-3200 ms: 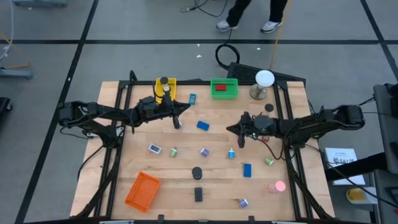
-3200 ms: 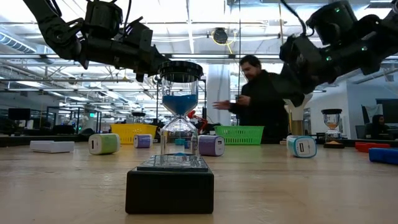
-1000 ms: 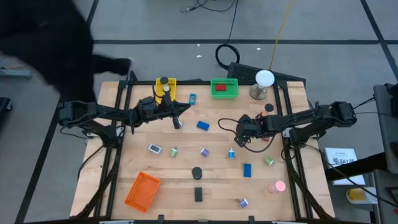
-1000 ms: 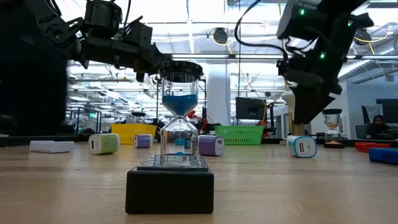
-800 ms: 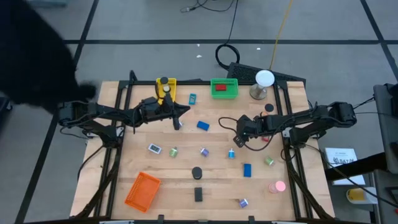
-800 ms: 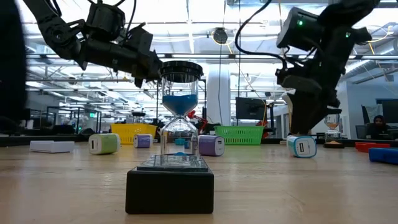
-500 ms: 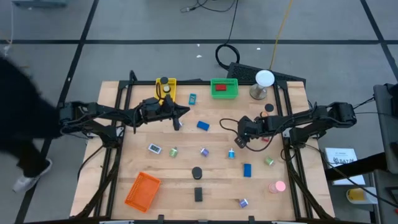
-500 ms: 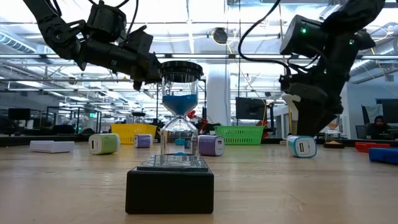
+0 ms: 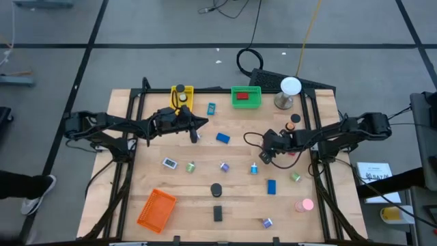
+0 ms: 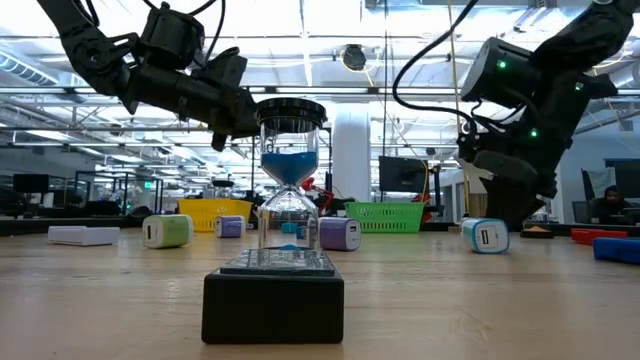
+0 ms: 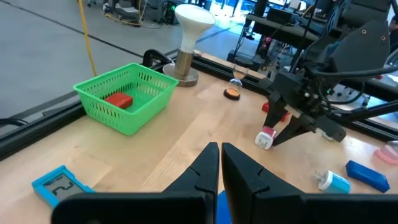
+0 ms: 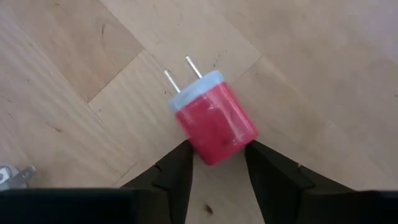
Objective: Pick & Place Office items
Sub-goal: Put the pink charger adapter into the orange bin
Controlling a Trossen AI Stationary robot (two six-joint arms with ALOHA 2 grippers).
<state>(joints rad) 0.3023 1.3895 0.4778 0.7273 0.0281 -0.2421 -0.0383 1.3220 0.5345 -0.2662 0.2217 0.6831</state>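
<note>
A red charger plug (image 12: 214, 124) with a pale face and two prongs lies on its side on the wooden table (image 9: 205, 178). My right gripper (image 12: 217, 165) is low over it, open, with a finger on either side of the plug's rear end. The left wrist view shows the same plug (image 11: 265, 138) under that gripper. My left gripper (image 11: 219, 163) is shut and holds nothing. It hovers above the table near the yellow basket (image 9: 181, 97). Other office items lie scattered: blue blocks (image 9: 222, 137) (image 9: 271, 186), a cyan plug (image 9: 254, 168) and a pink round piece (image 9: 304, 203). My right gripper comes at the plug's rear end (image 12: 208, 152) slanting down from above, one finger (image 12: 177, 171) on each flank. Whether the fingers touch the plug I cannot tell. The plug lies flat on the table.
A green basket (image 9: 246, 97) with a red block stands at the far edge, beside a white ball on a grey stand (image 9: 289, 89). An orange basket (image 9: 157, 208) lies near left. An hourglass (image 10: 290, 200) on a black block stands near the front edge.
My right gripper has come down toward the table and now sits low over the red plug. My left gripper has stayed in place and tipped slightly downward. A person who was beyond the table's left side has walked almost out of view.
</note>
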